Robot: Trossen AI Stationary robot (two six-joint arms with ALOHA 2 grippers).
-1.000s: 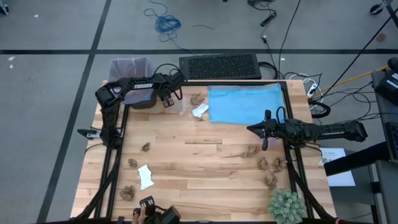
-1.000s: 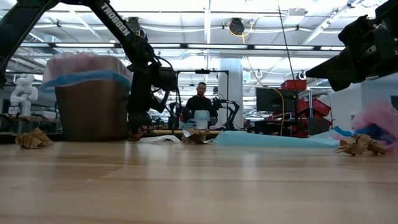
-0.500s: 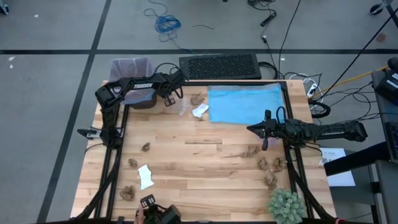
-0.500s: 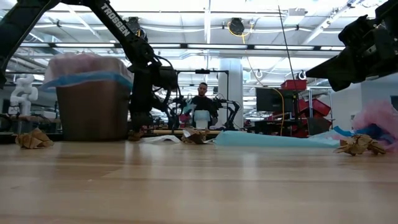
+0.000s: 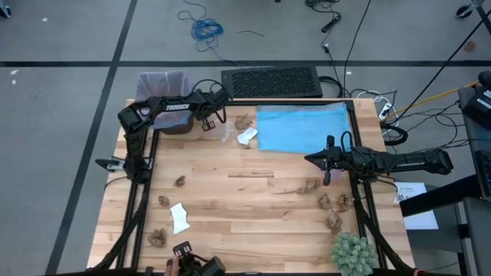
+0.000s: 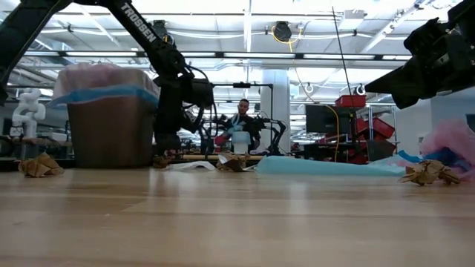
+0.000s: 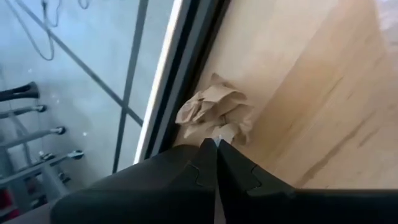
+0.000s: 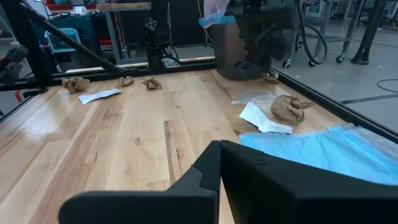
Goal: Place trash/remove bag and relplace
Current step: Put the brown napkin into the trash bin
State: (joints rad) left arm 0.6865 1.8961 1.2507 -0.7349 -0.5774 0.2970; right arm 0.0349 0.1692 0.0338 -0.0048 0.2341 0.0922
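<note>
The wooden table [image 5: 253, 199] lay strewn with trash. By the bin's bag [image 5: 161, 80], the left gripper [image 7: 216, 163] sat clenched beside a brown wad [image 7: 214, 112], apparently missing it; lifting would leave it behind. The right gripper [image 8: 219, 163] hung closed, empty.

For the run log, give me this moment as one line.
left gripper: shut at brown paper wad by bin | right gripper: shut, empty, waiting above table | bag: in bin
</note>
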